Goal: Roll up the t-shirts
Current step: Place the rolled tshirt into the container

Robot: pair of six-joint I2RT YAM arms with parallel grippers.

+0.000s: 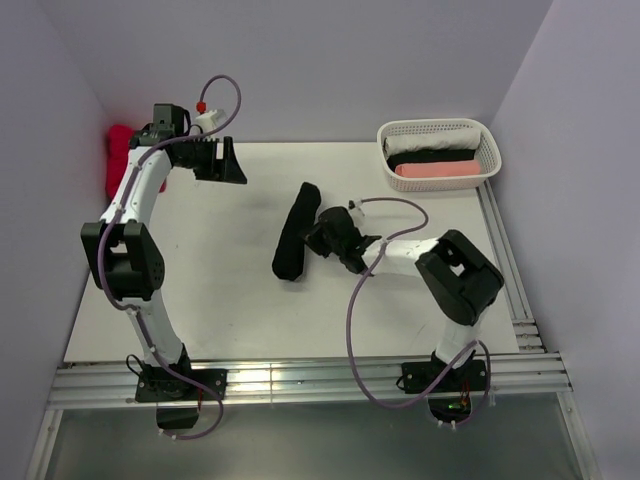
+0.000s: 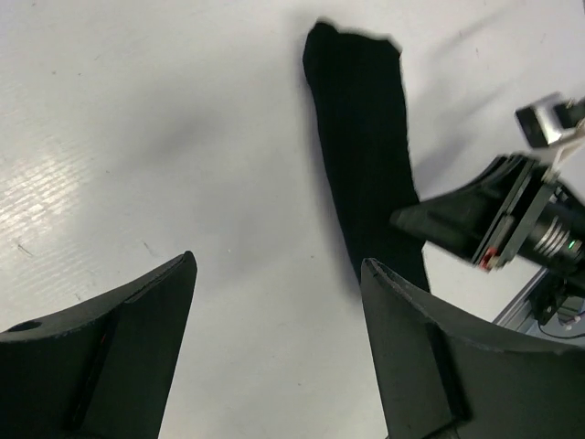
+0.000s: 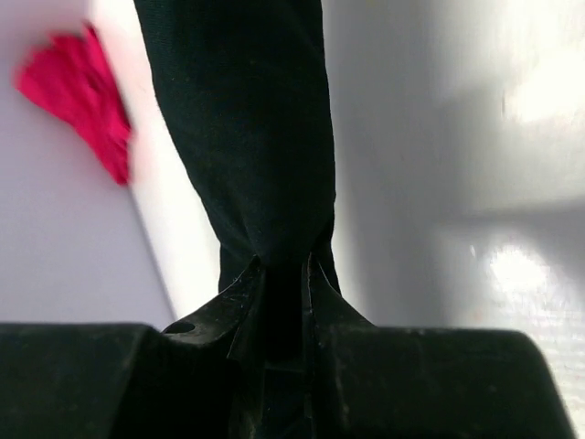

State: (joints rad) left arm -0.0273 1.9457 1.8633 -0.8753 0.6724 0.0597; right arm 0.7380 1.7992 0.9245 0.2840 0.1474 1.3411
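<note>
The black t-shirt (image 1: 295, 232) is held up, rolled into a long tube, above the middle of the table; it also shows in the left wrist view (image 2: 363, 146) and the right wrist view (image 3: 247, 128). My right gripper (image 1: 322, 237) is shut on the roll's middle, cloth pinched between its fingers (image 3: 324, 297). My left gripper (image 1: 222, 160) hangs open and empty above the far left of the table, well away from the roll; its fingertips (image 2: 174, 283) frame bare table. A red t-shirt (image 1: 119, 158) lies bunched at the far left wall and also shows in the right wrist view (image 3: 78, 96).
A white lattice basket (image 1: 487, 137) at the far right corner holds rolled white, black and pink shirts. Aluminium rails (image 1: 300, 380) run along the near edge and the right side. Walls close the table on left, back and right.
</note>
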